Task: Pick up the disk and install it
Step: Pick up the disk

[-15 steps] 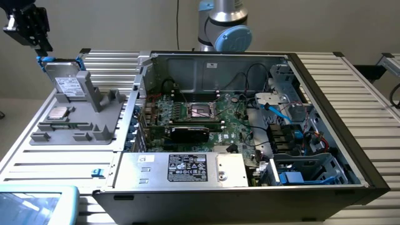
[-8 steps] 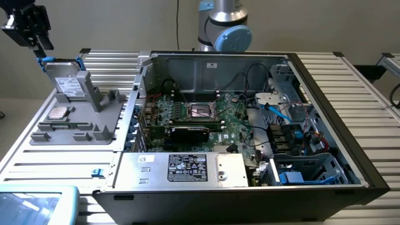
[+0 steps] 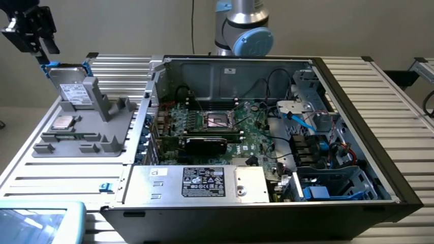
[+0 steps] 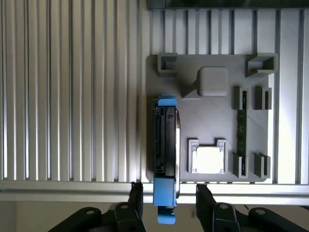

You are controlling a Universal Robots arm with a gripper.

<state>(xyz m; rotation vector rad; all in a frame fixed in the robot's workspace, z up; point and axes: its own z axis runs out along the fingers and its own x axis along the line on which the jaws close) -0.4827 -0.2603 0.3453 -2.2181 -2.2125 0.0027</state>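
Pick stage: I've got the gripper (image 4: 169,188) hovering above the disk (image 4: 166,140), upright in its grey tray (image 4: 203,121), fingers (image 4: 136,193) spread & empty either side of it; grab prob. needs a straight, centred drop.

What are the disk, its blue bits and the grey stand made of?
Disk: looks like metal, dull silver-grey sheen, with a white label. Blue rails: probably plastic, bright even colour. Grey stand: likely matte plastic, no shine.
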